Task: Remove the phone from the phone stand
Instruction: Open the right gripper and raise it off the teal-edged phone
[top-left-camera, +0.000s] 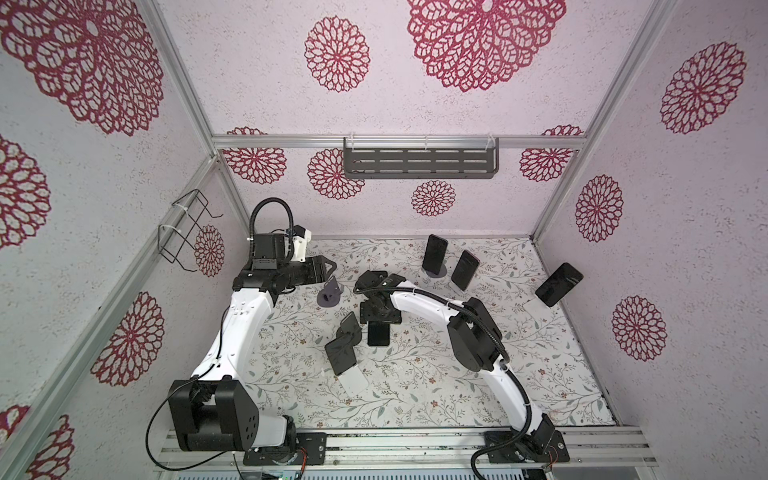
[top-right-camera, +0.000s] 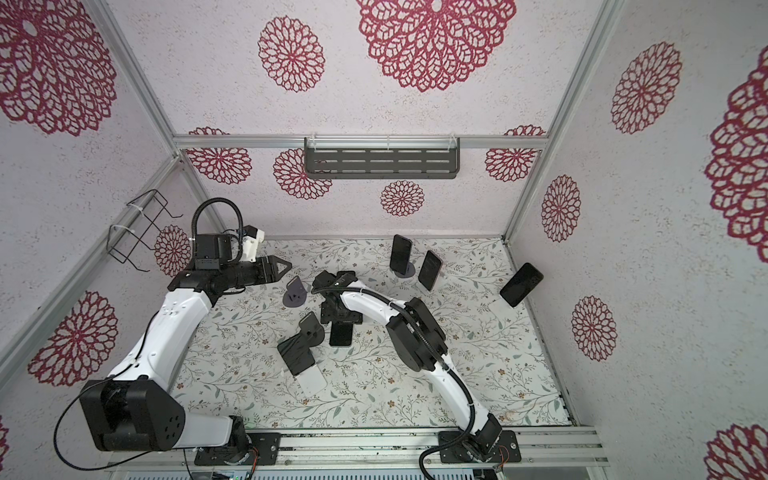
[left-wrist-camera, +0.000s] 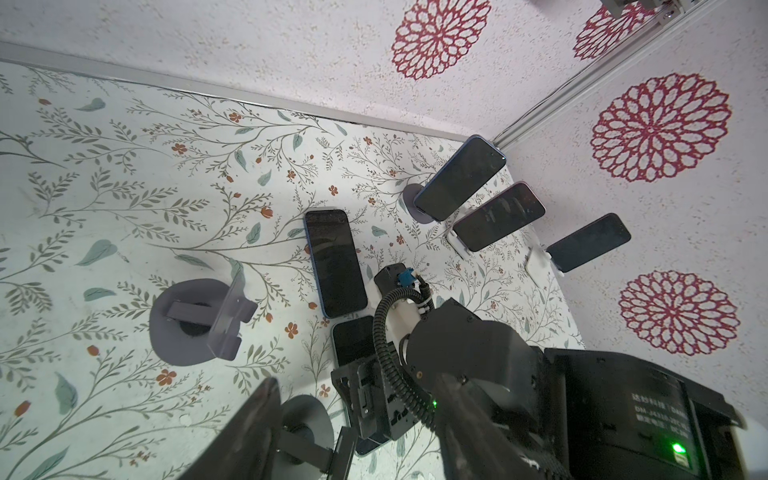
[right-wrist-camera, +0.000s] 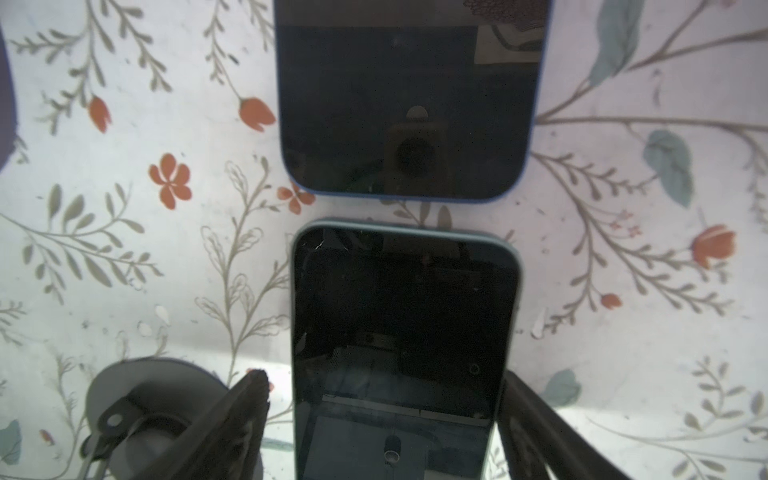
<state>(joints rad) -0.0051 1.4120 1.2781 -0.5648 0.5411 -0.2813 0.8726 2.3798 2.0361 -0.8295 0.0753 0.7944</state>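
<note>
Two robot arms work over a floral-patterned counter (top-left-camera: 436, 395) scattered with phones and phone stands.

The right gripper (right-wrist-camera: 382, 384) points down at the counter. Its jaws are open and straddle a teal-edged phone (right-wrist-camera: 403, 332) that lies flat, screen up, off any stand. A sliver of counter shows between one jaw and the phone's edge. The other jaw sits just beside the opposite edge (whether it touches cannot be made out). The phone's long axis runs straight out from between the jaws, so they span its short width.

Just outside one jaw stands an empty grey stand (right-wrist-camera: 137, 411), probably the one this phone came off. Beyond the jaws, end to end with the teal-edged phone and just apart from it, a blue-edged phone (right-wrist-camera: 407, 104) also lies flat.

Well past the jaws, three phones lean on stands: the nearest phone (top-left-camera: 434, 253), the middle phone (top-left-camera: 465, 270) and the corner phone (top-left-camera: 559, 284).

The left gripper (top-left-camera: 326, 268) hovers well apart, its jaws open and empty, beside a second empty grey stand (top-left-camera: 330, 293).

The phone looks to be already off its stand, and the right arm is by far the nearer. Its next move likely calls for a straight rise, so that neither jaw drags the phone sideways.
</note>
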